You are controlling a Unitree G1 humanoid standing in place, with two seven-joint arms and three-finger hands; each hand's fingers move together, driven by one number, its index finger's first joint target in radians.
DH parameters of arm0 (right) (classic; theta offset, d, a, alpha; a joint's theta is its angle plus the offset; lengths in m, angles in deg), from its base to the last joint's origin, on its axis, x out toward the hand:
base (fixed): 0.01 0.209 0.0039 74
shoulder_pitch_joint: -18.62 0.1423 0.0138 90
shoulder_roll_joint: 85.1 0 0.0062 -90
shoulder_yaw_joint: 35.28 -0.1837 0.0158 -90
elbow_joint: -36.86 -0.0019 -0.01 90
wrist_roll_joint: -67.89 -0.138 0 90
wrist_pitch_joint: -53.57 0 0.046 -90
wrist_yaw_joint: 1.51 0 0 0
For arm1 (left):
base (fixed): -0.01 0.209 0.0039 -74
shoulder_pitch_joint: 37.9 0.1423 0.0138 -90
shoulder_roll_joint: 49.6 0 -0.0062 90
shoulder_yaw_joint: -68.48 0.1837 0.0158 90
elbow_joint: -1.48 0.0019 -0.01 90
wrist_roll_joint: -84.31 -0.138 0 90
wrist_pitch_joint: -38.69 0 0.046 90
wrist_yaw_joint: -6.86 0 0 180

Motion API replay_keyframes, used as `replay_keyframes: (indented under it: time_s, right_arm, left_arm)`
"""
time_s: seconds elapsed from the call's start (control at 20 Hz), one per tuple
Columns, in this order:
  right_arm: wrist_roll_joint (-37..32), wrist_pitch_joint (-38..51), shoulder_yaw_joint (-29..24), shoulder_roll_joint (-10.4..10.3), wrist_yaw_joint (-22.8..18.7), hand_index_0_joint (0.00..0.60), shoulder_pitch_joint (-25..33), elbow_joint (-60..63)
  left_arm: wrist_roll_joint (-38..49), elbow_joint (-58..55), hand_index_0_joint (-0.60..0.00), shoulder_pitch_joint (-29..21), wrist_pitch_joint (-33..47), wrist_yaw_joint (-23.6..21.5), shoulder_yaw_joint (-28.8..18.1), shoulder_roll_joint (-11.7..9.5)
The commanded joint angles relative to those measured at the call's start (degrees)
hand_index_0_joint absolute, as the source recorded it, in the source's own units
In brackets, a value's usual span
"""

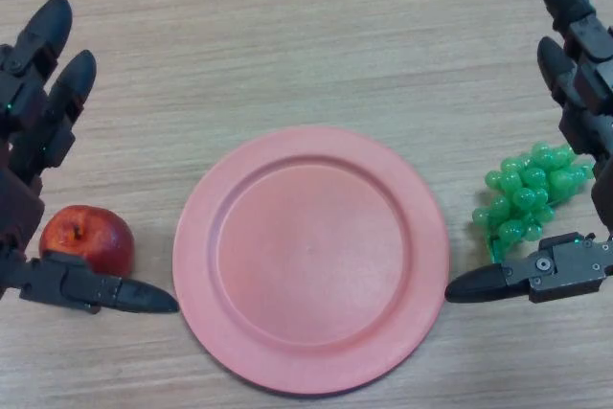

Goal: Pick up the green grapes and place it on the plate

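A bunch of green grapes [530, 193] lies on the wooden table, just right of a pink plate [311, 258] that holds nothing. My right hand [582, 93] is open at the right edge, its fingers straight above the grapes and its thumb [522, 278] stretched out just below them, not closed on them. My left hand [29, 102] is open at the left edge.
A red apple [86, 240] lies on the table left of the plate, between my left hand's fingers and its thumb [96, 289]. The wooden table [306, 35] stretches bare behind the plate.
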State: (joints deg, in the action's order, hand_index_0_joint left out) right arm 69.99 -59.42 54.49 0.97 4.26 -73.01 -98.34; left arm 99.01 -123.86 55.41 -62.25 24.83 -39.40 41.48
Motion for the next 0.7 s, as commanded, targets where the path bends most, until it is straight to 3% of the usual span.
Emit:
replay_keyframes:
  time_s: [0.05, 0.25, 0.45, 0.7]
  right_arm:
    - [1.2, 10.6, -2.2, 0.8, 0.3, 0.000, 0.8, -2.1]
    - [1.4, 11.1, -2.7, 1.0, 2.0, 0.000, 0.3, -1.8]
    - [1.1, 13.0, -6.1, 2.6, 6.4, 0.000, 2.3, 2.8]
    - [5.3, 24.3, -9.8, 7.2, 13.6, 0.000, 8.7, 19.9]
  left_arm:
    - [-0.2, -3.7, 0.000, -1.6, 6.4, -3.1, -1.8, -1.5]
    - [-1.1, -5.7, 0.000, -1.4, 4.0, -4.3, -0.7, -1.2]
    - [-2.4, -6.3, 0.000, -0.4, 3.7, -4.5, 0.0, -0.4]
    - [-3.1, -7.6, 0.000, 1.1, 4.1, -4.4, -0.3, 0.6]
